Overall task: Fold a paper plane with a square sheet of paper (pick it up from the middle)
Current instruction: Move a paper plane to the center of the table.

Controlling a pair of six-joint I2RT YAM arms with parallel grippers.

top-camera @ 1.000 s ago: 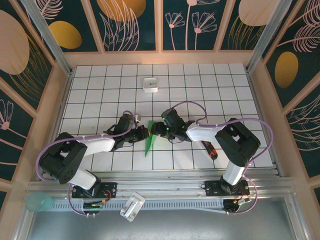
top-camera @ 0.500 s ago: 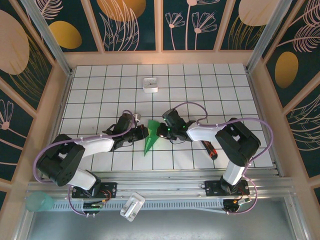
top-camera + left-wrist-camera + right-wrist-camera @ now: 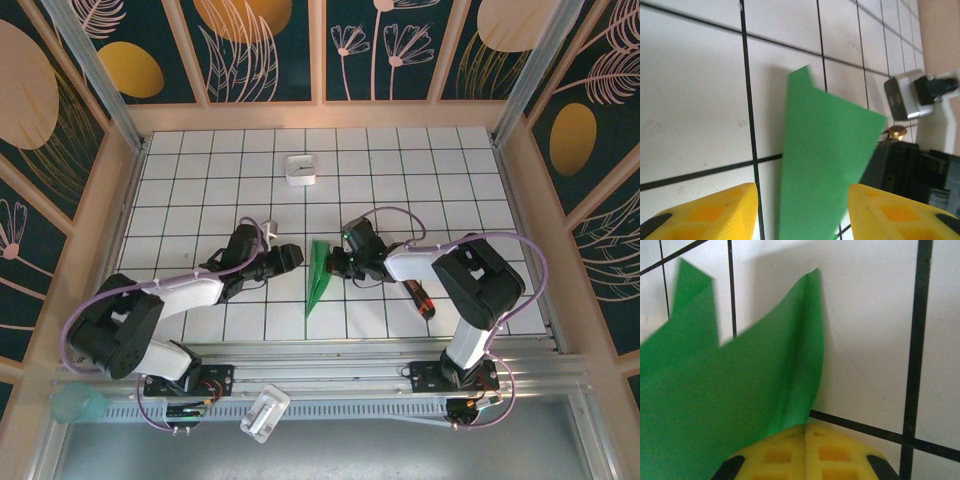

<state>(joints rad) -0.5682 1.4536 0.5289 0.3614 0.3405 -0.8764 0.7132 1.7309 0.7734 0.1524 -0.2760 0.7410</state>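
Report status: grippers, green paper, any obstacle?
Right gripper shut on narrow folded bright green paper dart. Left gripper open, off it. Red-and-black screwdriver lies apart from it.

I see a white table [image 3: 200, 180] w/ black grid lines. A small white box [image 3: 301, 169] sits at the back, near the middle. A red & black screwdriver [image 3: 421, 299] lies on the R side, near the front. Off the tiles, front L, there's a round teal thing [image 3: 78, 405] & a white bit [image 3: 265, 413] to its R. The walls [image 3: 260, 50] have flower pics.

The left arm [image 3: 185, 293] and right arm [image 3: 420, 262] were black with white shells, and lilac cables [image 3: 390, 212] looped along them. The fingers [image 3: 780, 456] were yellow, moulded in a grid.
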